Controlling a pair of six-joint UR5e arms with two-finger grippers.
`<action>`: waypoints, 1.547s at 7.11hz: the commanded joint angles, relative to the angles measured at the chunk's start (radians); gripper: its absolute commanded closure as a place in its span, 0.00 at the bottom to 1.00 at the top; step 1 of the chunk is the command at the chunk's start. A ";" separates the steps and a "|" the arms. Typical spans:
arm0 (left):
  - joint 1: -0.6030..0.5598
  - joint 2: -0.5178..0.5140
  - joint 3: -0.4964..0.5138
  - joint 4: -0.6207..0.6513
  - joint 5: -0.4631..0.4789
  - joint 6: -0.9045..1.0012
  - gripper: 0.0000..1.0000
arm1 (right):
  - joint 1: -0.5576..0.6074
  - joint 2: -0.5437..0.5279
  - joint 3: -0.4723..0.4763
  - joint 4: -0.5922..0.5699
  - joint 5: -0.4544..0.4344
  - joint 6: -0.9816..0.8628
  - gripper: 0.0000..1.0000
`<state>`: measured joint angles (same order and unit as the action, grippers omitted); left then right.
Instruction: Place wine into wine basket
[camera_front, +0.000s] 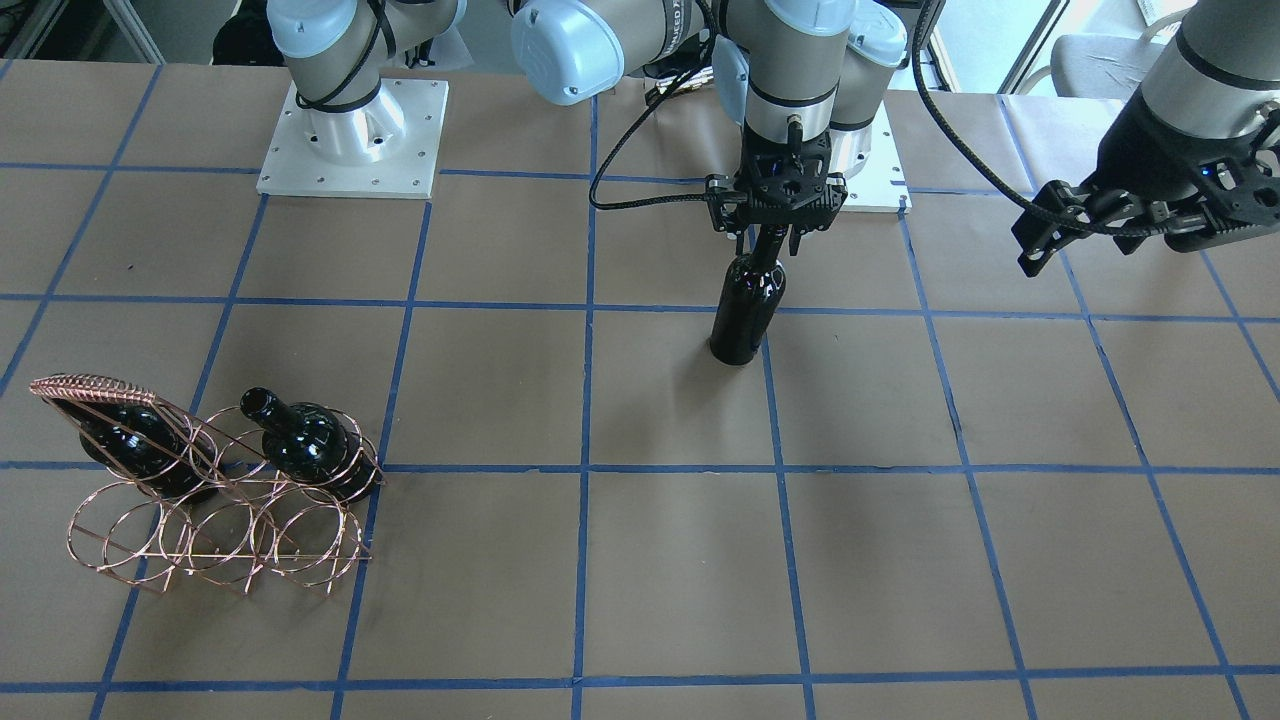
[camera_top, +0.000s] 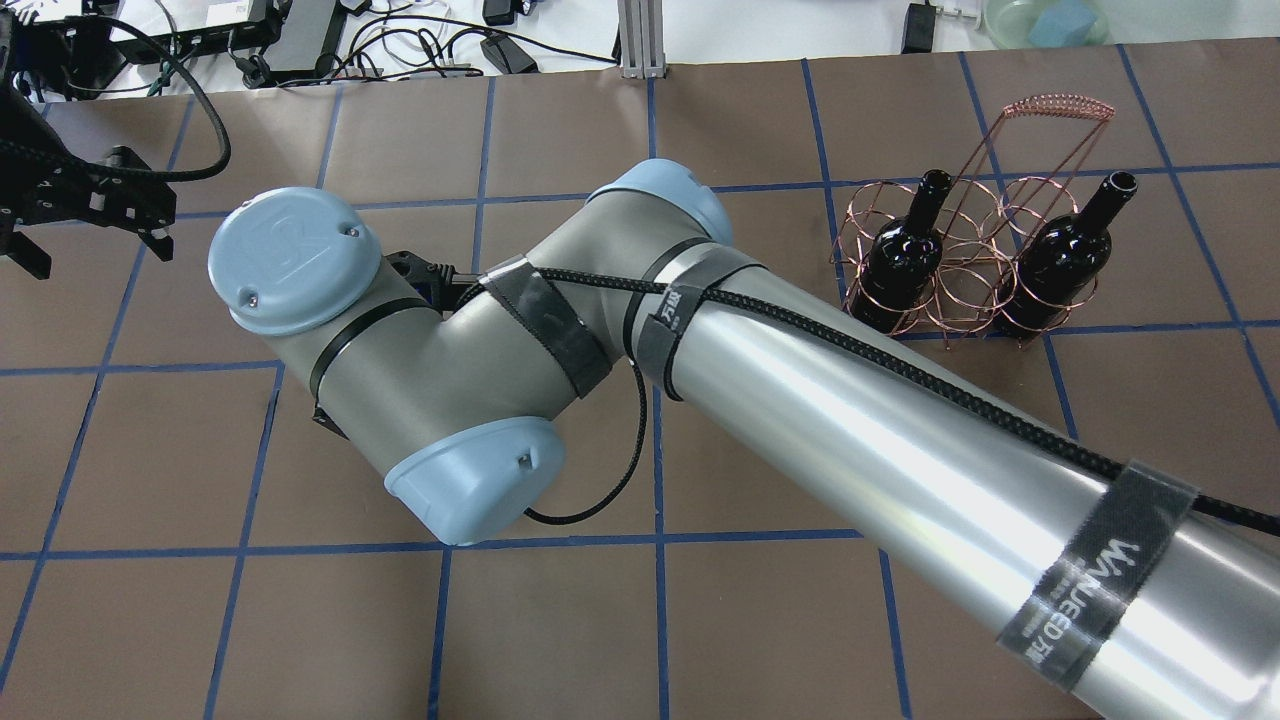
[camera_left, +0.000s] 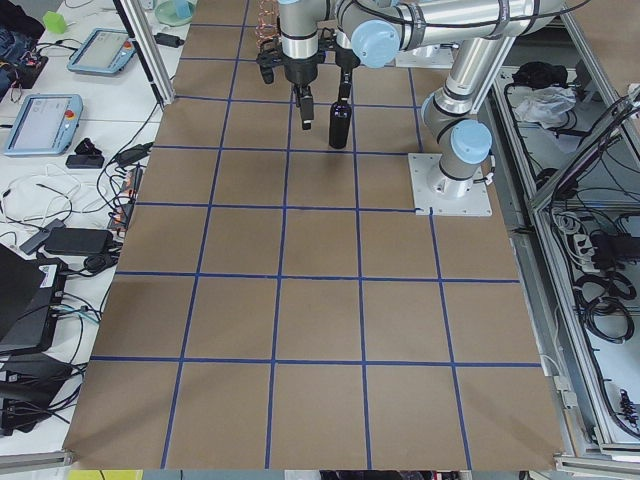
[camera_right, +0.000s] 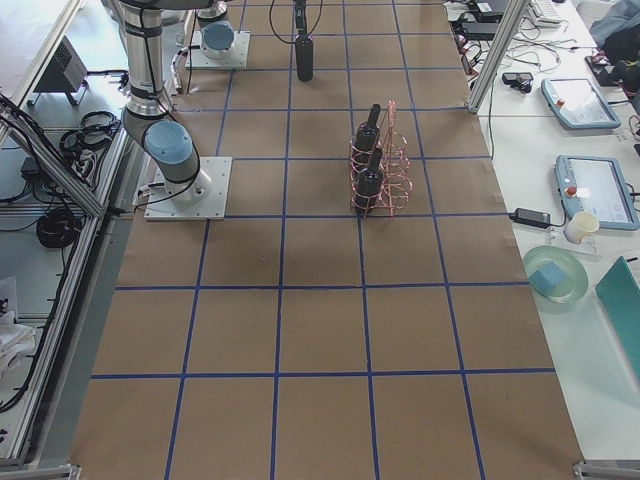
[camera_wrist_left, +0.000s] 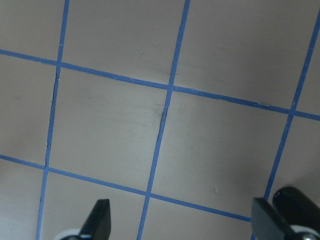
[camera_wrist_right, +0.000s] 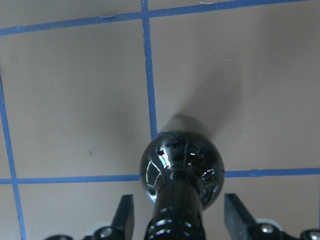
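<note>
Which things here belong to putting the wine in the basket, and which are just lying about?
For the job: upright wine bottle, with the closing right gripper around its neck; wine basket, with two bottles already in it.

Lying about, off the table: teach pendants, green bowl, cables.

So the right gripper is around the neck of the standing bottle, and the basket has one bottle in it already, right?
Not quite. The wine basket holds two: a first bottle and a second bottle, both clear in the overhead view. The rest holds: the right gripper is around the neck of the standing wine bottle.
</note>
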<state>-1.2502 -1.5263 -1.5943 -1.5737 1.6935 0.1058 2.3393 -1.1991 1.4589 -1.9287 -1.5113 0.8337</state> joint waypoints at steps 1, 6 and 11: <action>0.000 0.000 -0.001 0.000 0.000 0.000 0.00 | 0.000 -0.002 0.000 -0.001 -0.027 -0.007 0.38; -0.002 0.000 -0.001 -0.002 -0.002 0.000 0.00 | -0.003 0.000 0.000 -0.018 -0.017 -0.005 0.53; 0.000 0.000 -0.001 -0.002 0.000 0.000 0.00 | -0.006 -0.022 -0.002 0.000 -0.012 0.001 0.95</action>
<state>-1.2504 -1.5263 -1.5953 -1.5753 1.6933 0.1058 2.3359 -1.2042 1.4596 -1.9360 -1.5235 0.8377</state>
